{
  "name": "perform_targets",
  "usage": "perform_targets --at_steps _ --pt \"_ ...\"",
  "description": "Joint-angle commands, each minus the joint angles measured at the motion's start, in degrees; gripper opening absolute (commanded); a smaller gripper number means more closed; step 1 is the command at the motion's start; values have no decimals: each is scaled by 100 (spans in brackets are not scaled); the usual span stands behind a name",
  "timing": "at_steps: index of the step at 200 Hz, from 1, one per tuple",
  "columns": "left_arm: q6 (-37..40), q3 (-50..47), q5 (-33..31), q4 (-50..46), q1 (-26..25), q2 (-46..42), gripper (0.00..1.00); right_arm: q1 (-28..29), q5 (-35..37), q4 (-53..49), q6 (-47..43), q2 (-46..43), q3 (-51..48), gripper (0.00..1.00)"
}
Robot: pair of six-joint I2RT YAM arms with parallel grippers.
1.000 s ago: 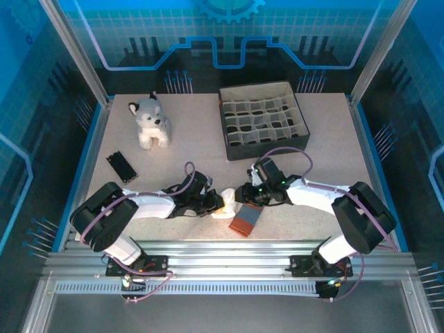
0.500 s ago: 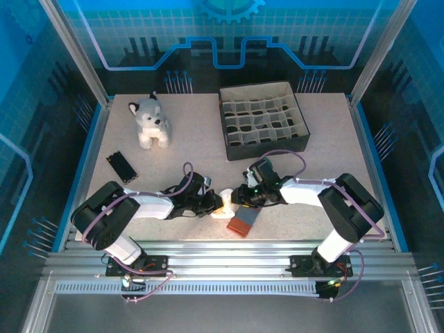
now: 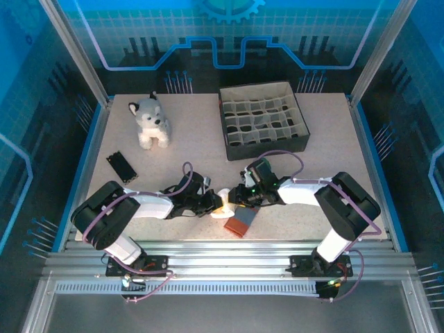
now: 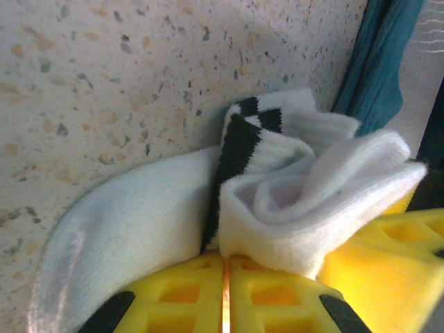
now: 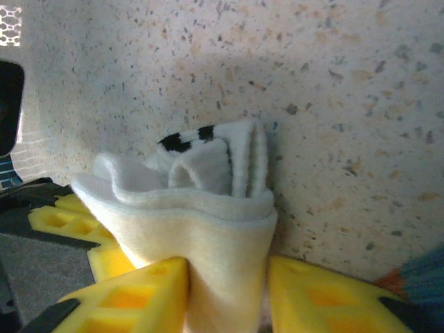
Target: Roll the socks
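Since a second ago the right gripper point(image 3: 234, 198) has slid left along the table point(image 3: 201, 159), closing on the left gripper point(image 3: 214, 203), and the grey-blue sock point(image 3: 239, 223) has shifted a little left with it.

At this moment the white sock point(image 3: 223, 206) sits bunched between the two grippers, near the middle of the table's near edge. From the left wrist its foot lies flat on the speckled surface while the cuff end, with its dark stripes, is folded up into a loose curl point(image 4: 291, 201). From the right wrist the same bundle point(image 5: 201, 215) stands up off the table, and a thick fold of it runs down between the yellow fingers point(image 5: 132, 291). The right gripper point(image 5: 227, 270) is around that fold, jaws open and not yet closed on the fabric. The left gripper point(image 4: 225, 267) has its fingers pressed together, the sock's curl resting over the tips; whether cloth is caught between them I cannot tell.

The grey-blue sock lies flat just beside the white one, on the side toward the near edge, its orange-red cuff toward that edge.

Farther out, a plush husky point(image 3: 150, 123) sits toward the far left corner, a divided box point(image 3: 263, 121) toward the far right, and a small black object point(image 3: 121, 166) near the left edge.
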Motion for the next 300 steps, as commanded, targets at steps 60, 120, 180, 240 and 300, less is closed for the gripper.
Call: perform_targets --at_steps 60,120,180,240,300 --pt "95 -217 -108 -429 82 295 9 227 -489 198 -121 242 143 25" --pt "335 157 -99 -1394 119 -200 21 750 1295 -1969 -988 -195 943 0" --pt "351 75 89 -2248 544 -1279 28 1427 3098 -4000 -1716 246 2352 0" --pt "181 -575 131 -2145 773 -2247 31 1968 3916 -4913 -1905 1085 3262 0" --pt "-320 -705 243 -808 546 -1813 25 1963 3812 -4976 -1785 1163 3341 0"
